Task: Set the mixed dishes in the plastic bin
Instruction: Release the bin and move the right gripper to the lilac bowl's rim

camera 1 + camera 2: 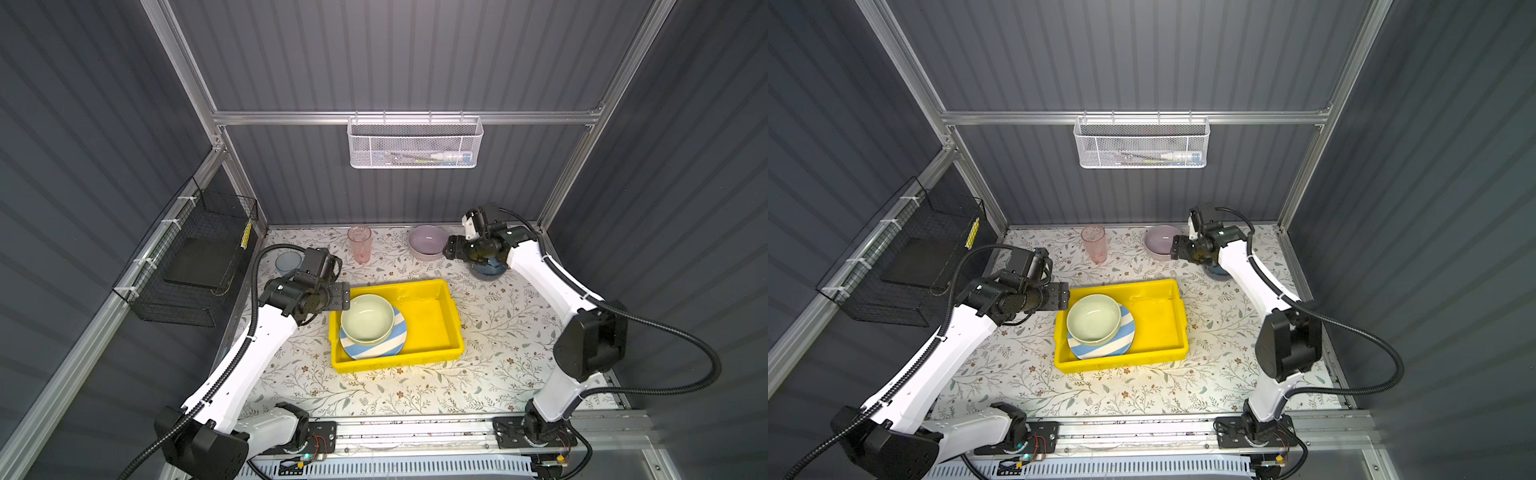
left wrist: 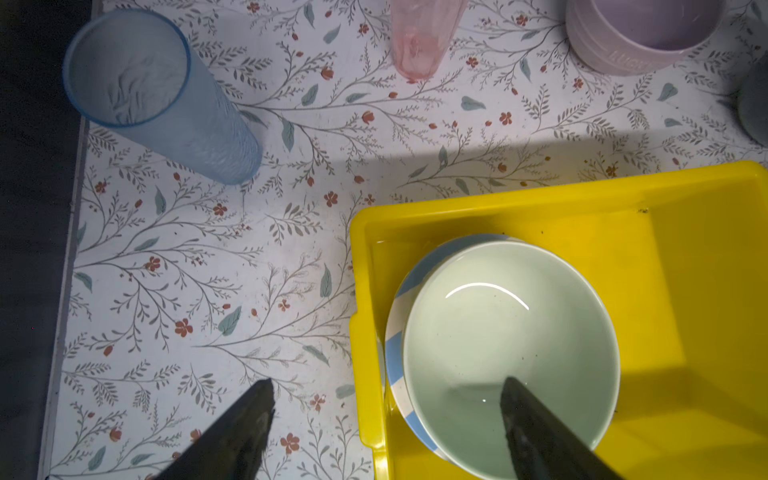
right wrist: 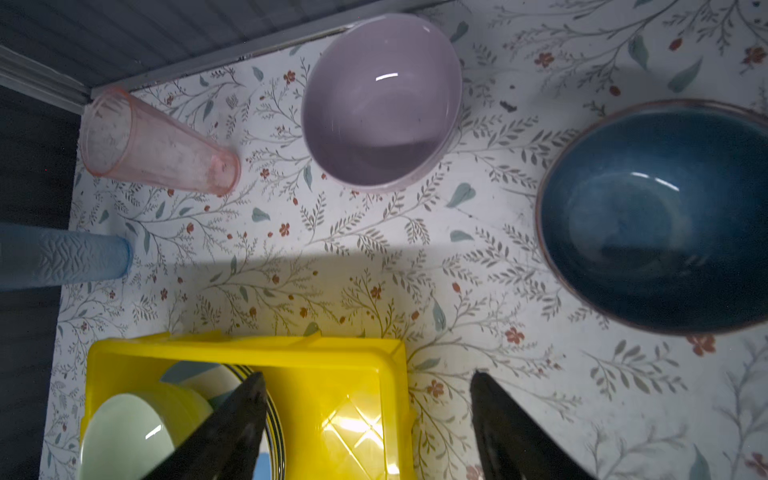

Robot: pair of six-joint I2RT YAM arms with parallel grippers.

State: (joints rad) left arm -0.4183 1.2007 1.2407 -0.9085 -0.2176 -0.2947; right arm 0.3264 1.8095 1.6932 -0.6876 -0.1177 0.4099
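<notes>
Black fingers (image 2: 241, 432) of the left gripper (image 2: 387, 381) are nearest in the left wrist view. They stand wide apart and hold nothing. One finger is above the pale green round bowl (image 2: 511, 353), the other above the white table cover (image 2: 208, 270) with printed twigs and small red flowers, just outside the bin.

The bowl sits on the blue and white striped round plate (image 1: 374, 351). Both lie in the left part of the shallow bright yellow rectangular plastic bin (image 1: 436, 324), which is near the middle of the table. In both top views the left gripper hangs over the left rim of this bin.

The right gripper (image 3: 368, 375) is also spread apart and empty, its fingers (image 3: 511, 432) above the far right corner of the bin and the table beside it. In a top view it hides most of the dark blue round bowl (image 3: 660, 216).

Four dishes are on the table, outside the bin and apart from each other. The blue translucent tumbler (image 2: 162, 95) stands upright near the far left corner. The pink translucent tumbler (image 1: 359, 244) stands upright at the far edge. The lilac round bowl (image 1: 427, 241) is to its right, and the dark blue bowl is farther right.
</notes>
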